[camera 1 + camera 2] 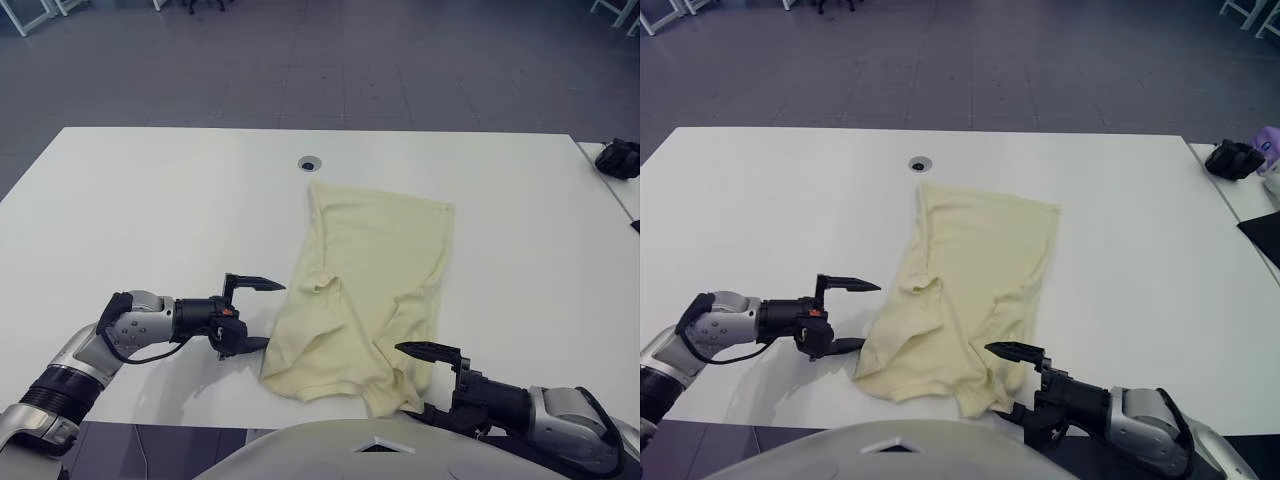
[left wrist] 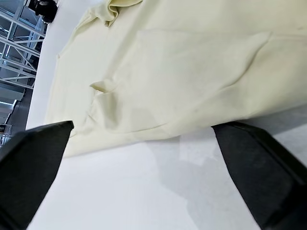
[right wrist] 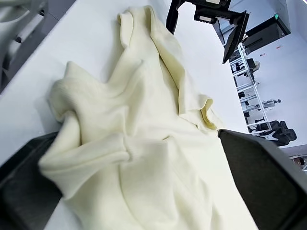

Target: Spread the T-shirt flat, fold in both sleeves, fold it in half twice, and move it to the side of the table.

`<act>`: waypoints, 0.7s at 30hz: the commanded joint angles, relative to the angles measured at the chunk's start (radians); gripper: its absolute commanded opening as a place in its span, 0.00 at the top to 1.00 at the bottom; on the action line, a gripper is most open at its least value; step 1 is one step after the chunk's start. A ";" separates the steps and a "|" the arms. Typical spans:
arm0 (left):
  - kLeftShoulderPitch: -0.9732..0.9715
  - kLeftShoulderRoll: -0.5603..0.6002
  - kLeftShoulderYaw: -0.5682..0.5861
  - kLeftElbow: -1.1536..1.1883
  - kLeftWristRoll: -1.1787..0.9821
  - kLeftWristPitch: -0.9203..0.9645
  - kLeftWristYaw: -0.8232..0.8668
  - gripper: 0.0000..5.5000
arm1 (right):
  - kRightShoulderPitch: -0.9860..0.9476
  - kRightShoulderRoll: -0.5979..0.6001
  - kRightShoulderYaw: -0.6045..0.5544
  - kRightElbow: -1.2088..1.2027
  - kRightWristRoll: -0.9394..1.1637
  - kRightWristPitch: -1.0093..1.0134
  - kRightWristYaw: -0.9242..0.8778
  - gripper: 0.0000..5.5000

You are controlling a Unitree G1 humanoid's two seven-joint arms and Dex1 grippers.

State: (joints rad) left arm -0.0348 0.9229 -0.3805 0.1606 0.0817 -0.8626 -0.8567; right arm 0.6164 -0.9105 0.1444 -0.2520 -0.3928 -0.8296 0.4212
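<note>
The pale yellow T-shirt (image 1: 370, 270) lies rumpled on the white table (image 1: 150, 200) between both pincers. The left gripper (image 1: 258, 315) is spread just beside its edge. The right gripper (image 1: 415, 380) is spread, with the shirt's bunched corner between its fingers.

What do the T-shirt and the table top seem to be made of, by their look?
T-shirt: thin, soft knit cloth, probably cotton, matte pale yellow; it lies limp with folds and creases. Table: hard, smooth white top, perhaps laminate or coated board, with a faint sheen; its surface is flat and carries soft shadows.
</note>
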 commanded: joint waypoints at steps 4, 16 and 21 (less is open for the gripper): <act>0.068 0.058 -0.025 0.035 0.035 -0.057 -0.052 0.28 | 0.141 -0.046 -0.064 0.057 -0.077 0.015 0.002 0.31; 0.099 0.079 -0.072 -0.001 0.073 -0.140 -0.074 0.70 | 0.121 -0.020 -0.024 0.053 -0.060 0.043 0.025 0.72; 0.106 0.098 -0.107 -0.006 0.082 -0.192 -0.087 0.84 | 0.105 -0.025 -0.015 0.064 -0.067 0.039 0.029 0.85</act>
State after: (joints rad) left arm 0.0537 0.9989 -0.4569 0.1428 0.1144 -1.0570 -0.9057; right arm 0.7252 -0.9300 0.1233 -0.2205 -0.4124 -0.8301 0.4201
